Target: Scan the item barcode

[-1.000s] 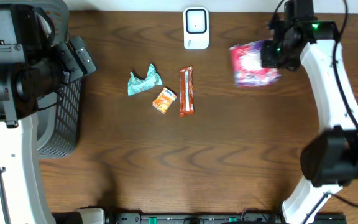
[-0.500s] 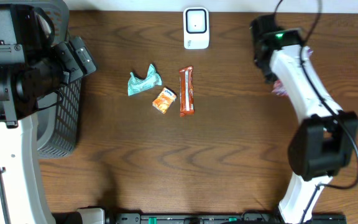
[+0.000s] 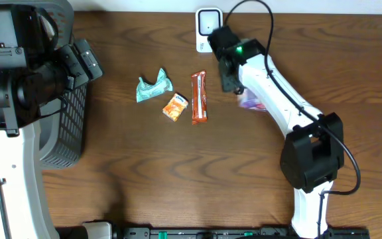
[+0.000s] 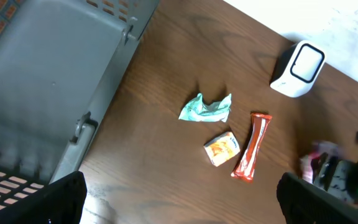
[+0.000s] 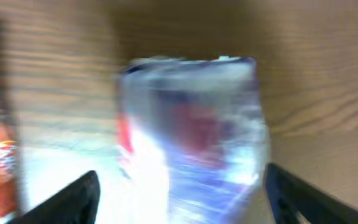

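The packet (image 3: pixel 251 103) — pink and purple, glossy film — sits half hidden under the right arm, a little below the scanner (image 3: pixel 209 30) and just right of the red bar (image 3: pixel 199 98). Blur hides whether it rests on the surface (image 3: pixel 178 172). The right claw (image 5: pixel 182 190) is spread wide, its fingers standing to either side of the packet, seemingly pinching nothing. The left claw (image 4: pixel 179 199) is spread too and empty, up near the basket (image 3: pixel 68 126). The packet looks light, soft and slippery, likely to crumple and flop. A pinch across one sealed edge should hold best — keeping the printed face flat and uncovered for the scanner.
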